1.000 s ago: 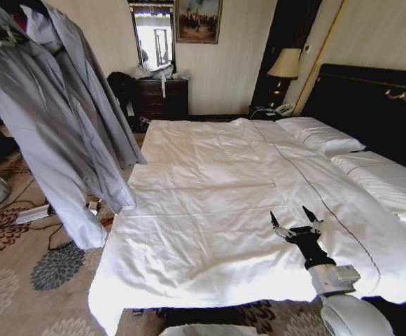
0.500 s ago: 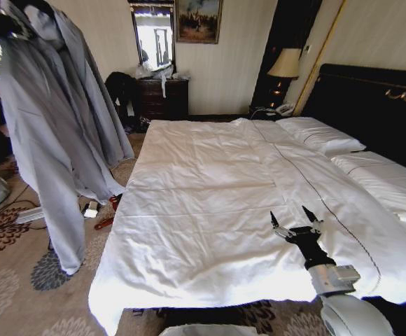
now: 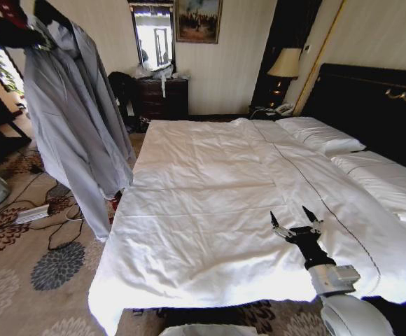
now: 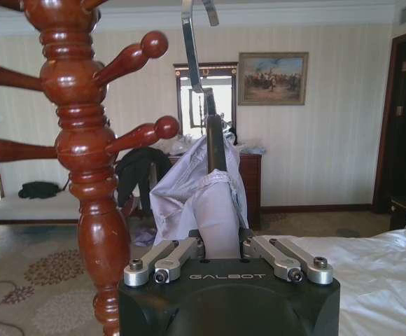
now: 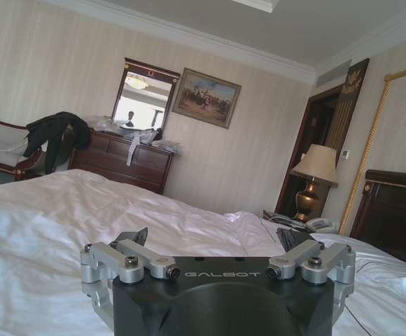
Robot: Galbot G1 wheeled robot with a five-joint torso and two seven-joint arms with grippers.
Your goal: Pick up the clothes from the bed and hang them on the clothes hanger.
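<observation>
Clamping the hanger (image 4: 214, 143) lets your left fingers (image 4: 162, 260) raise the shirt (image 3: 73, 112) toward the coat stand (image 4: 84, 150), while your right gripper (image 3: 295, 224) rests spread above the bed (image 3: 210, 203).

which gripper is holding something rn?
The left gripper: shut on the slim black hanger carrying the light grey-lavender shirt. The right gripper hangs open above the white bed.

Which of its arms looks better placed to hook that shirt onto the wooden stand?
Probably the left. Its gripper holds the shirt on the hanger, right beside the coat stand. The right gripper hovers open over the bed.
</observation>
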